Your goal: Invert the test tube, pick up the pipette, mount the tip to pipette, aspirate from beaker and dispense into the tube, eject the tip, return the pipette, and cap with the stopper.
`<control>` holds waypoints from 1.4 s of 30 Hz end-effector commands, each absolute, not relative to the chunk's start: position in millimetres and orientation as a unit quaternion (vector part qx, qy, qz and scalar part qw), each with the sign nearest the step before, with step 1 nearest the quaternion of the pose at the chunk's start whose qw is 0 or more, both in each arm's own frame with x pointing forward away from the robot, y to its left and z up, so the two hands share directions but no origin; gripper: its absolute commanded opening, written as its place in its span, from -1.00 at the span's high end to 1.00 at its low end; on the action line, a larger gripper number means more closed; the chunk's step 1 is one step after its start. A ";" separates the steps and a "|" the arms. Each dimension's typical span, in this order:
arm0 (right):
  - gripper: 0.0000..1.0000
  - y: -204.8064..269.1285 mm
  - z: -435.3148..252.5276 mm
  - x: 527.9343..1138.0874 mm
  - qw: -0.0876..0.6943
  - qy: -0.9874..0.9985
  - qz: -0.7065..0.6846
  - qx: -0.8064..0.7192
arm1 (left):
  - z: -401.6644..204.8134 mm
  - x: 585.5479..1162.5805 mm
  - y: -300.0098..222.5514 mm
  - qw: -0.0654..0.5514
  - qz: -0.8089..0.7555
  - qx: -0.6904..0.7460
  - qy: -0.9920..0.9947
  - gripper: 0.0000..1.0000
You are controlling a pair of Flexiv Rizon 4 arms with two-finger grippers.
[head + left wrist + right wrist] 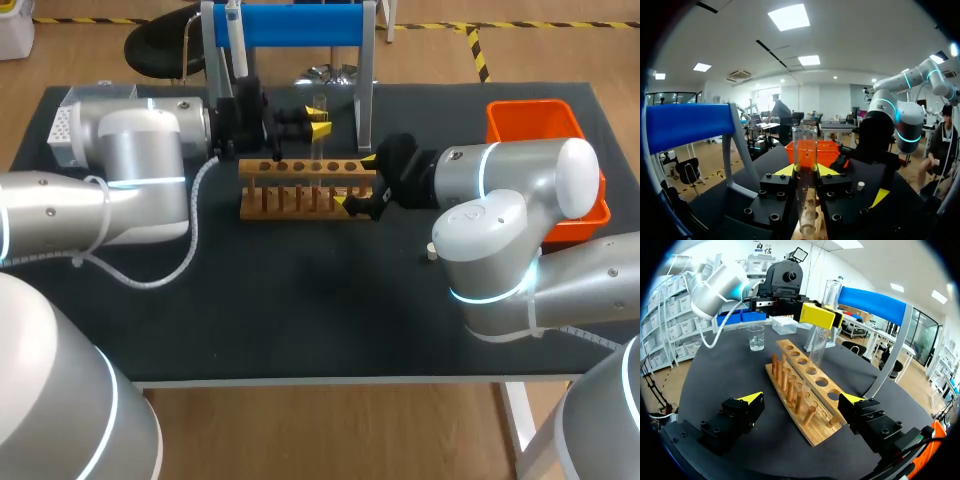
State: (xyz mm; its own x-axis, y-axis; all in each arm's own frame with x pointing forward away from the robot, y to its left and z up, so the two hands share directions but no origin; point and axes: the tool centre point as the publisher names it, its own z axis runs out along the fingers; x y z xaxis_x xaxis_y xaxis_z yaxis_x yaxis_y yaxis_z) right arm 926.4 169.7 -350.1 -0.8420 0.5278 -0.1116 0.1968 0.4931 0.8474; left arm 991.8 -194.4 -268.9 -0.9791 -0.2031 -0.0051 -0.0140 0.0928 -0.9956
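The clear glass test tube [318, 150] stands upright, grasped between the yellow-tipped fingers of the left gripper [318, 126]; its lower end meets a hole in the brown wooden rack [290, 190] at mid-table; further right, the right gripper [357, 182] is released, its fingers straddling the rack's right end; a small white stopper [432, 254] lies nearer; an orange plastic bin [530, 120] sits far right.

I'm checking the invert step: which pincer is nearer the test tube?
Left. The left pincer is shut on the test tube, holding it at the wooden rack. The right pincer is open, straddling the rack's end, apart from the tube.
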 end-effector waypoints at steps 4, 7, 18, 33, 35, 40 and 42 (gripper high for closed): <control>-1.00 169.4 -347.9 926.2 0.180 0.847 0.453 0.215 | -274.1 991.6 -193.8 0.075 -0.679 -0.072 0.727 1.00; -1.00 169.4 -347.9 926.2 0.180 0.847 0.453 0.215 | -274.3 991.6 -193.5 0.076 -0.679 -0.070 0.727 1.00; -1.00 169.4 -347.9 926.2 0.180 0.847 0.453 0.215 | -279.6 991.7 -195.7 0.069 -0.679 -0.066 0.728 1.00; -1.00 169.4 -347.9 926.2 0.180 0.847 0.453 0.215 | -286.4 992.4 -194.4 0.071 -0.685 -0.062 0.723 1.00; -1.00 169.4 -347.9 926.2 0.180 0.847 0.453 0.215 | -287.3 992.7 -194.0 0.071 -0.685 -0.062 0.722 1.00; -1.00 169.4 -347.9 926.2 0.180 0.847 0.453 0.215 | -289.0 992.8 -193.6 0.071 -0.687 -0.061 0.721 1.00; -1.00 169.4 -347.9 926.2 0.180 0.847 0.453 0.215 | -289.4 993.3 -193.4 0.071 -0.687 -0.060 0.721 1.00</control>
State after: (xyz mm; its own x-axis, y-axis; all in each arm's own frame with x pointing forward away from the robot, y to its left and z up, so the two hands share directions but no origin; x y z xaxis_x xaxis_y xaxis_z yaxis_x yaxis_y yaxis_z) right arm 926.4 169.7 -350.1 -0.8420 0.5278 -0.1116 0.1968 0.4931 0.8474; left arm 990.4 -192.4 -287.0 -0.9821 -0.1873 -0.0189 0.0090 0.0534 -0.9985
